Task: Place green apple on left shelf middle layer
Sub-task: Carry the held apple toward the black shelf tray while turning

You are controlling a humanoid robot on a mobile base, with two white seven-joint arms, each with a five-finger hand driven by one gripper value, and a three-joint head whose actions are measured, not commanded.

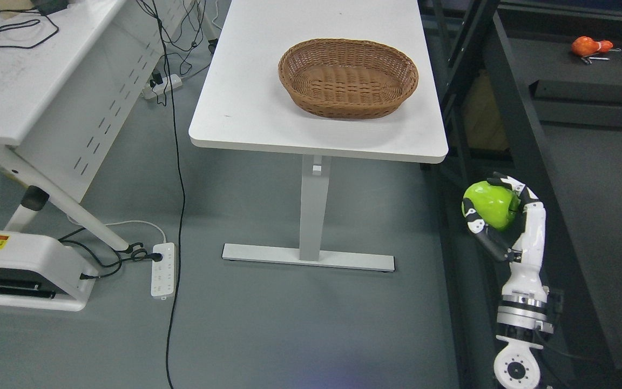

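At four o'clock in the view, our right hand wraps its fingers around the green apple, carrying it clear of the bench and empty basket toward shelving.

Right hand raised, fingers closed around a green apple

The right arm rises from the lower right edge, forearm nearly upright, and the right hand has its white-and-black fingers curled around the green apple held in its palm.
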